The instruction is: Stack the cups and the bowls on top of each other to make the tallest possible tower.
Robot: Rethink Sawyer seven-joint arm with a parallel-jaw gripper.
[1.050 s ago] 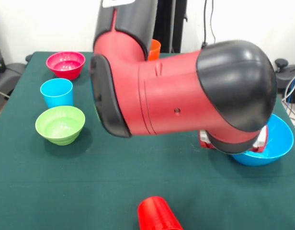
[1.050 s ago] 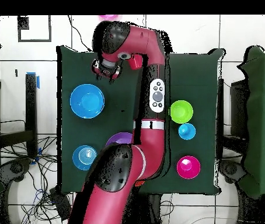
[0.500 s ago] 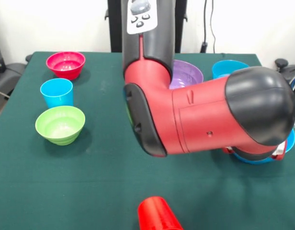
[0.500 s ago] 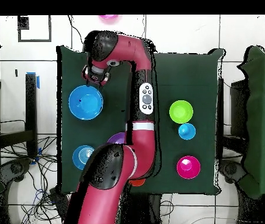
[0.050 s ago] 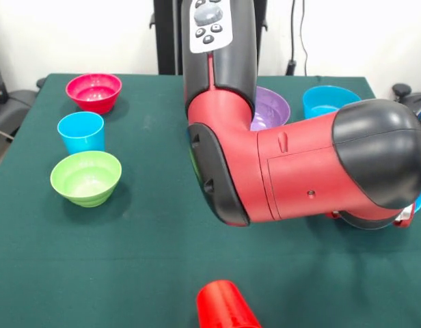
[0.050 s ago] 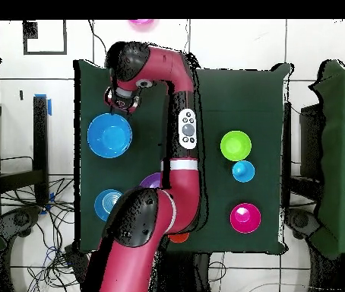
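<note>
My gripper (image 6: pixel 121 101) hangs by the far rim of the large blue bowl (image 6: pixel 109 135), almost touching it in the overhead view. In the front view the arm's elbow (image 5: pixel 374 160) hides most of that bowl and the gripper. A red cup (image 5: pixel 225 305) lies on its side at the near edge. A light blue cup (image 5: pixel 81 132) stands between a hot pink bowl (image 5: pixel 94 91) and a lime green bowl (image 5: pixel 86 178). A purple bowl (image 5: pixel 268 108) and a smaller blue bowl (image 5: pixel 327 100) sit at the back. No stack shows.
The red and black arm (image 5: pixel 265 171) reaches across the middle of the green table (image 5: pixel 128 260). An orange-red piece (image 6: pixel 178 238) peeks out beside the arm's base. A pink object (image 6: pixel 140 23) lies off the table.
The arm has swung sideways toward the large blue bowl, carrying the gripper from the table's edge to the bowl's rim. The purple and smaller blue bowls are now uncovered in the front view.
</note>
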